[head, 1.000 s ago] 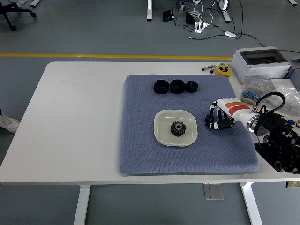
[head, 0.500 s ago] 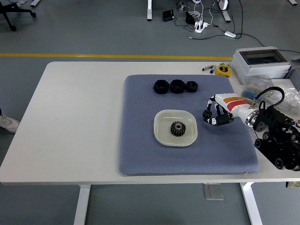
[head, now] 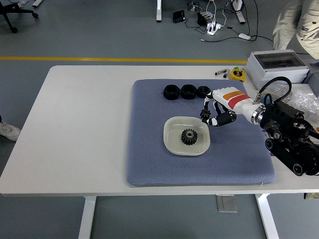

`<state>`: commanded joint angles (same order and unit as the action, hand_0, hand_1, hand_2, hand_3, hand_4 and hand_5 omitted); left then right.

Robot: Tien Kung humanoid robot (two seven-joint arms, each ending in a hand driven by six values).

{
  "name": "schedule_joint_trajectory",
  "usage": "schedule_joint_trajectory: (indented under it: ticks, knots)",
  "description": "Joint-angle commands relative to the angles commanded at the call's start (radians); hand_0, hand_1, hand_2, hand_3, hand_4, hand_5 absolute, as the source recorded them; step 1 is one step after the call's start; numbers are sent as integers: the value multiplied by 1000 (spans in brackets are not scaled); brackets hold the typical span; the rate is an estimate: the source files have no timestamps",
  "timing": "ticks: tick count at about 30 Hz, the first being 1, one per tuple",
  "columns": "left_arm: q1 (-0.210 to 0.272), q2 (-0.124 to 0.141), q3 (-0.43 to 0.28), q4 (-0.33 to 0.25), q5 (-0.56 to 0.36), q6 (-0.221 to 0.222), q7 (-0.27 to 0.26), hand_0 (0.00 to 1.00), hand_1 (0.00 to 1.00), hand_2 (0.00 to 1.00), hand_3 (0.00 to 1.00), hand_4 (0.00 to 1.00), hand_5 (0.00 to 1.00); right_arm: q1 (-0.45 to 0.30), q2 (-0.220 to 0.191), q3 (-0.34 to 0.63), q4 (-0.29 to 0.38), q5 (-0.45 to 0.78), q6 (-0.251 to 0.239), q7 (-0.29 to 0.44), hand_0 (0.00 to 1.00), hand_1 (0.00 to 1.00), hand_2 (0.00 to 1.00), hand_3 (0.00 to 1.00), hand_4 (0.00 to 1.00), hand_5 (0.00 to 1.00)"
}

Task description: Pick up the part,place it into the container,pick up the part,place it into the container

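Observation:
A white dish (head: 187, 136) lies on the blue mat and holds a black gear (head: 189, 136). Three black ring-shaped parts (head: 187, 91) sit in a row at the mat's far edge. My right hand (head: 213, 114) hovers between the dish and that row, just below the rightmost part (head: 204, 91). Its fingers are loosely curled and a small black gear is in them. My left arm does not show.
The blue mat (head: 149, 149) covers the table's right half. A grey box (head: 277, 67), a yellow tape measure (head: 238, 74) and bagged items (head: 299, 99) crowd the far right. A person's trouser legs show at the top right.
My right hand moved left and away from me, from the mat's right side toward the row of black parts. A person has appeared at the top right.

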<state>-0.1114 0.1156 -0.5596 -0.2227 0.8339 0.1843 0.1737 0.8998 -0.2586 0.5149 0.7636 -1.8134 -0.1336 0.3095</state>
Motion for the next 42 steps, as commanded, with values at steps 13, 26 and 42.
schedule_joint_trajectory:
  ticks: [13, 26, 42]
  knots:
    - [-7, 5, 4, -1, -5, 2, -1, 720, 731, 768, 675, 703, 684, 64, 27, -119, 9, 52, 112, -28, 2, 72, 194, 375, 786, 247]
    - [-12, 6, 3, -1, -2, 3, 1, 720, 730, 769, 676, 703, 682, 85, 53, -146, -27, 82, 135, -29, 2, 83, 208, 396, 804, 232]
    - [-14, 5, 4, -2, -1, 3, 1, 719, 730, 768, 677, 706, 681, 89, 81, -165, -96, 110, 131, -20, 2, 107, 257, 432, 793, 266]
